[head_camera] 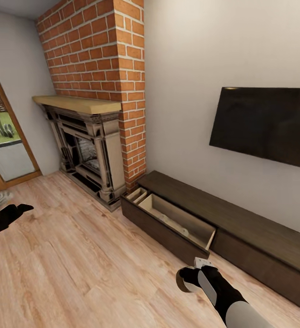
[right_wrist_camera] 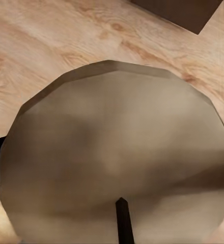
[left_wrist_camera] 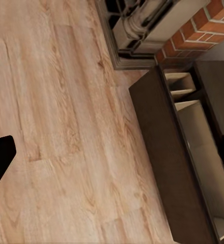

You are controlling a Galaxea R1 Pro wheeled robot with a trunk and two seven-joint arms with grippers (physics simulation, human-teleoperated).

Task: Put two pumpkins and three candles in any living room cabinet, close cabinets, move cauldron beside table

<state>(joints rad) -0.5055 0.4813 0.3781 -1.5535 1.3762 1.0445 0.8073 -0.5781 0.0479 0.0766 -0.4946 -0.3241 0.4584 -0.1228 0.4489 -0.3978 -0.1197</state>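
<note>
A beige-grey candle [right_wrist_camera: 117, 152] with a short dark wick looms large in the right wrist view, above the plank floor. My right gripper [head_camera: 187, 279] is shut on this candle [head_camera: 181, 283], low over the floor just in front of the cabinet [head_camera: 259, 237]. The cabinet is a long, low dark brown unit along the wall, and its left drawer [head_camera: 177, 223] is pulled out, showing pale wood inside. From the left wrist the same open drawer [left_wrist_camera: 193, 147] is seen from above. My left gripper [head_camera: 17, 210] hangs open and empty over the floor at far left.
An ornate fireplace [head_camera: 88, 146] under a red brick chimney [head_camera: 104, 54] stands left of the cabinet. A black TV [head_camera: 263, 125] hangs on the wall above it. A glass door [head_camera: 4, 146] is at far left. Light wood floor [head_camera: 77, 264] stretches in front.
</note>
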